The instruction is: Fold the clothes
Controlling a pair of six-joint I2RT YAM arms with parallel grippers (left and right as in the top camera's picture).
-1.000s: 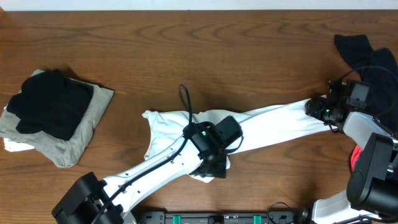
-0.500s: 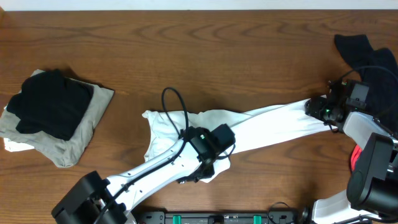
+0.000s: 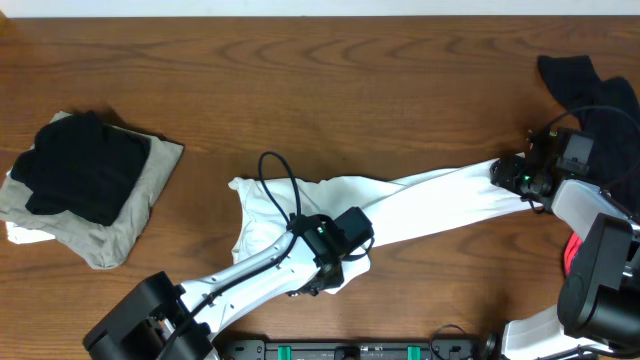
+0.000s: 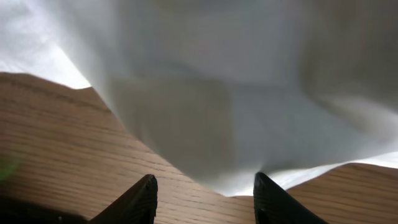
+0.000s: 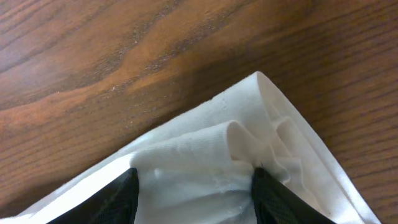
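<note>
Item: white shirt [image 3: 430, 205], lying on the brown wooden table [image 3: 320, 90], pulled out into a long band that runs from the centre of the overhead view toward 3 o'clock. The broad, rumpled end sits at centre; the narrow end is gathered at the right. Right gripper [image 5: 193, 186]: at 3 o'clock, part open at the narrow end, with a pleated corner of cloth bunched between its two dark fingers [image 5: 121, 196] and the folded tip of that corner lying flat on the wood just past them. Left gripper [image 4: 205, 198]: at the shirt's lower edge, toward 6 o'clock from centre, with its fingers apart and nothing between them; its wrist view shows the tips low over bare wood and the white hem hanging just ahead, though contact cannot be told. A black cable [image 3: 270, 175] loops up from the left arm over the shirt's broad end. Also on the table: a stack [image 3: 150, 190] at 9 o'clock, tan cloth underneath with a dark piece folded on top, well apart from the shirt; a black garment [image 3: 580, 85] lying loose at 2 o'clock, near the right arm.
</note>
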